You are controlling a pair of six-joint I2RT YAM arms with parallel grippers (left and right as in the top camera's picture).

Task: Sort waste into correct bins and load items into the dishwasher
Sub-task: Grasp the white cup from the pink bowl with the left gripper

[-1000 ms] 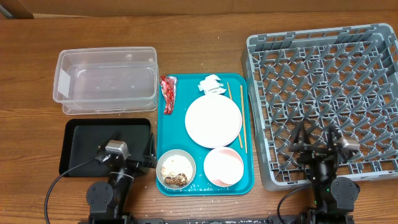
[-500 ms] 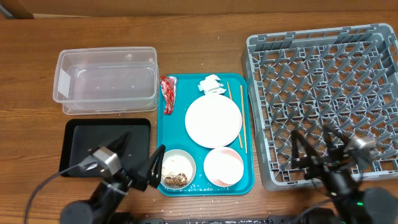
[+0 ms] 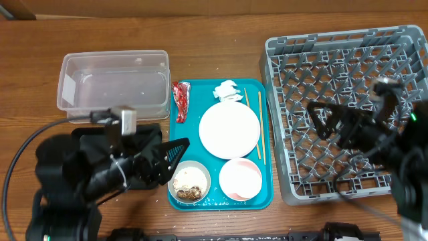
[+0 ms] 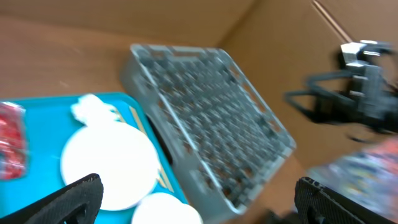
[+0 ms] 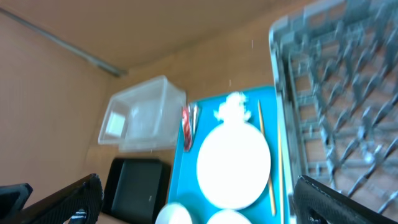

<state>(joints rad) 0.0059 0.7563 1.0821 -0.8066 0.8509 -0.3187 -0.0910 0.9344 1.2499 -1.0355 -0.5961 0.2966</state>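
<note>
1. The left gripper (image 3: 175, 159) is hovering over the near-left edge of the teal tray (image 3: 175, 134), just beside the cream-white bowl (image 3: 204, 179); its jaws are standing wide apart and gripping nothing.
2. The right gripper (image 3: 351, 115) is hanging above the grey dish rack (image 3: 334, 38); its jaws are likewise spread and empty.
3. The cream-white bowl is holding the pale grains and brown food bits (image 3: 188, 187); the pink bowl (image 3: 240, 179) is sitting just beside it at the tray's near edge.
4. The round plate (image 3: 229, 130) is lying in the middle of the tray; the chopsticks (image 3: 259, 134) are lying along its right side, between plate and rack.
5. The red wrapper (image 3: 180, 100) is resting in the tray's far-left corner; the white tissue wad (image 3: 227, 91) is lying just beyond the plate.
6. The clear tub (image 3: 114, 84) is standing left of the tray; the black tray (image 5: 137, 183) is sitting in front of it, partly hidden overhead by the left arm.
</note>
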